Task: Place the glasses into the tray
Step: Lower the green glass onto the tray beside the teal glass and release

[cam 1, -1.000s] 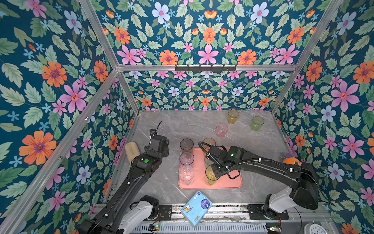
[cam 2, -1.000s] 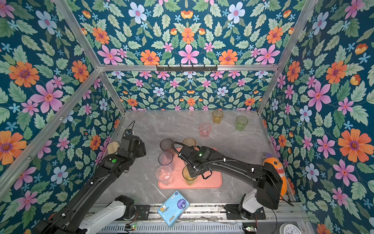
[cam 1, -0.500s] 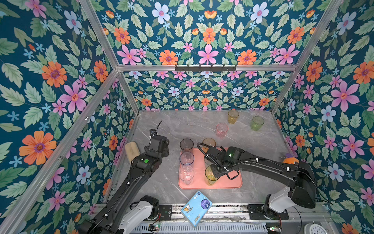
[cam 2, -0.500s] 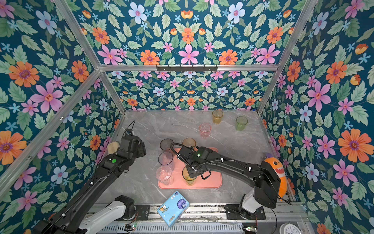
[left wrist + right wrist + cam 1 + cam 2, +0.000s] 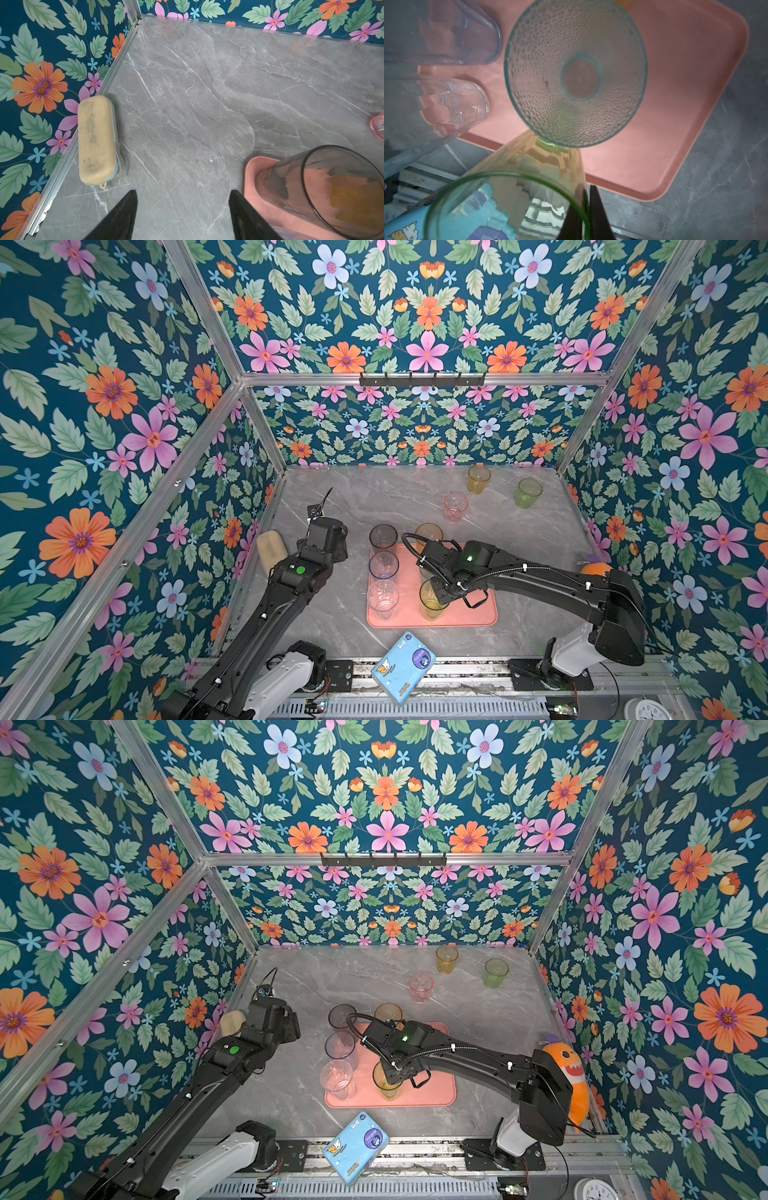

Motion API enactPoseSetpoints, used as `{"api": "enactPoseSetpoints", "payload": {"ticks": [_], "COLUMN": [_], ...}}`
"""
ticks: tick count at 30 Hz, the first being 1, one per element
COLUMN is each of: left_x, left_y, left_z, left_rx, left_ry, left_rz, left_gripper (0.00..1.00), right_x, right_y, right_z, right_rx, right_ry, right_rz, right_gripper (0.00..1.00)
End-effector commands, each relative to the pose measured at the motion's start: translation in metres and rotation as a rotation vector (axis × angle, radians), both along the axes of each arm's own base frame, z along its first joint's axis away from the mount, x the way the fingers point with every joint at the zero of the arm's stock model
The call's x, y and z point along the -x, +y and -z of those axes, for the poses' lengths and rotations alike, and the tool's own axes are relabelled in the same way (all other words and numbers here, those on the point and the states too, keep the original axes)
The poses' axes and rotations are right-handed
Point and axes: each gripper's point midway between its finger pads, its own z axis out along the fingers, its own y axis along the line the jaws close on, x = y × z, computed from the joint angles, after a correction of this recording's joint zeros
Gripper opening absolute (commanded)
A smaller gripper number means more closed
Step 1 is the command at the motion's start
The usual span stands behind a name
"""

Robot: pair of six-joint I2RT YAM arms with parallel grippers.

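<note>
On the tray [image 5: 478, 616], five empty glasses [image 5: 383, 565] are stood; a yellow-green glass [image 5: 428, 608] is pinched at the rim by the right jaws, left jaws are spread.

Tray [image 5: 482, 616]: on the table [image 5: 374, 489], near its front, in the middle.
Tray, left column: back glass [image 5: 383, 536], middle glass [image 5: 383, 566] and front glass [image 5: 382, 599], one behind another.
Tray, next column right: rear glass [image 5: 429, 531] at the back edge, centre glass [image 5: 575, 79], near glass [image 5: 428, 608] at the front.
Behind the tray, rightward: three loose glasses [image 5: 456, 506] on the table, apart.
Packet [image 5: 403, 666]: before the tray, at the table's front edge.
Case [image 5: 271, 547]: against the left wall.
Toy [image 5: 569, 1073]: against the right wall.
</note>
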Motion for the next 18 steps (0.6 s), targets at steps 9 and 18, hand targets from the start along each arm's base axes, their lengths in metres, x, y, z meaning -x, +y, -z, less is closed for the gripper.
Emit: {"api": "enactPoseSetpoints", "payload": {"ticks": [9, 18], "left_x": [0.000, 0.000], "left_y": [0.002, 0.002], "left_z": [0.000, -0.001], "left_rx": [-0.008, -0.008], "left_ry": [-0.002, -0.003], "left_rz": [-0.003, -0.004], "left_gripper": [0.72, 0.72], "right_x": [0.001, 0.001], "right_y": [0.006, 0.002], "right_z": [-0.002, -0.020], "right_rx": [-0.024, -0.026], "right_ry": [0.008, -0.008], "right_rz": [0.022, 0.026], "right_gripper": [0.21, 0.29]}}
